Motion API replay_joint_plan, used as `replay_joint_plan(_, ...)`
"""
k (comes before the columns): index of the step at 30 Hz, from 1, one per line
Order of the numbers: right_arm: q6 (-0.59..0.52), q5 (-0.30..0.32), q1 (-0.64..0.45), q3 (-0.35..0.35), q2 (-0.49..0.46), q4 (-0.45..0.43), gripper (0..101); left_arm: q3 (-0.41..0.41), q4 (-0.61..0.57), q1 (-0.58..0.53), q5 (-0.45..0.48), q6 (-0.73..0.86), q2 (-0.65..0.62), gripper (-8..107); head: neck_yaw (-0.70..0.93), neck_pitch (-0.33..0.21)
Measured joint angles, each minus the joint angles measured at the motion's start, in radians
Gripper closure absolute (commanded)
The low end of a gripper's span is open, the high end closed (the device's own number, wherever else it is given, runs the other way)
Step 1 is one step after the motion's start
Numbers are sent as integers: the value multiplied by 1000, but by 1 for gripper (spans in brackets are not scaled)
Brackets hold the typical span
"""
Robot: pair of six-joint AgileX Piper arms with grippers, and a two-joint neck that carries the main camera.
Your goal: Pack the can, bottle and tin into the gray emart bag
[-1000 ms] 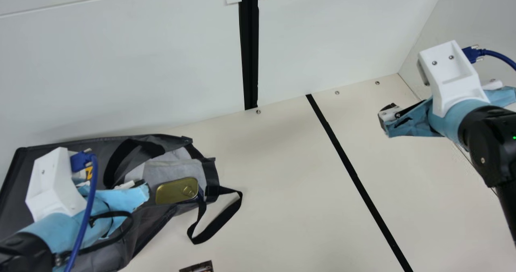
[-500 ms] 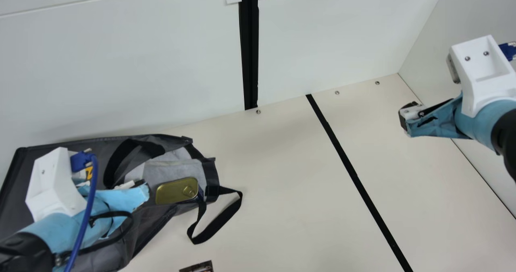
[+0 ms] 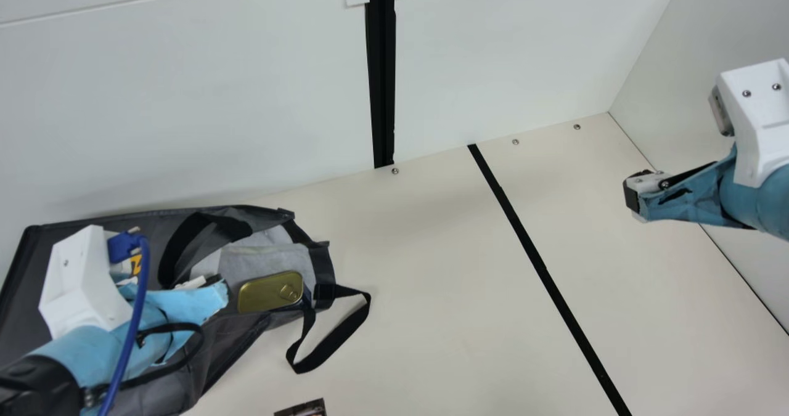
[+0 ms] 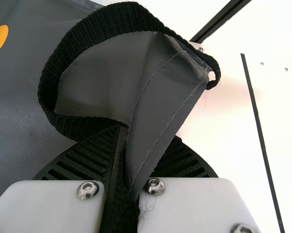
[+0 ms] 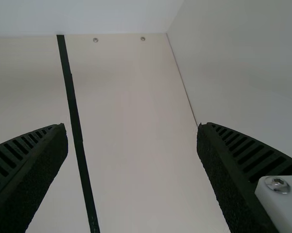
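The gray bag (image 3: 234, 336) lies on its side at the left of the main view, its mouth facing right. A gold tin (image 3: 270, 291) rests in the mouth on the pale lining. My left gripper (image 3: 216, 280) is at the bag's opening, left of the tin. In the left wrist view the left gripper (image 4: 126, 165) is shut on the edge of the bag (image 4: 160, 111), beside a black strap. Far to the right, over the table, is my right gripper (image 3: 632, 197); in the right wrist view the right gripper (image 5: 132, 145) is wide open and holds nothing.
A black handle loop (image 3: 333, 342) spreads onto the table (image 3: 444, 268) right of the bag. A small dark printed item (image 3: 302, 408) shows at the bottom edge. White walls (image 3: 203, 95) stand behind and at the right.
My right arm has moved further right, towards the right wall. The left arm, the bag and the tin have stayed still.
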Motion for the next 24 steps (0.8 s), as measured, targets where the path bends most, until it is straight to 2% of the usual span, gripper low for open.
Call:
replay_joint_plan(4,-5,51,-24,-17,-1,39,10,0,0,0,0,0,0,89,0,0)
replay_joint_plan(12,-28,55,-68,48,-20,101,10,0,0,0,0,0,0,89,0,0)
replay_joint_plan(24,-40,55,-77,64,-24,127,10,0,0,0,0,0,0,89,0,0)
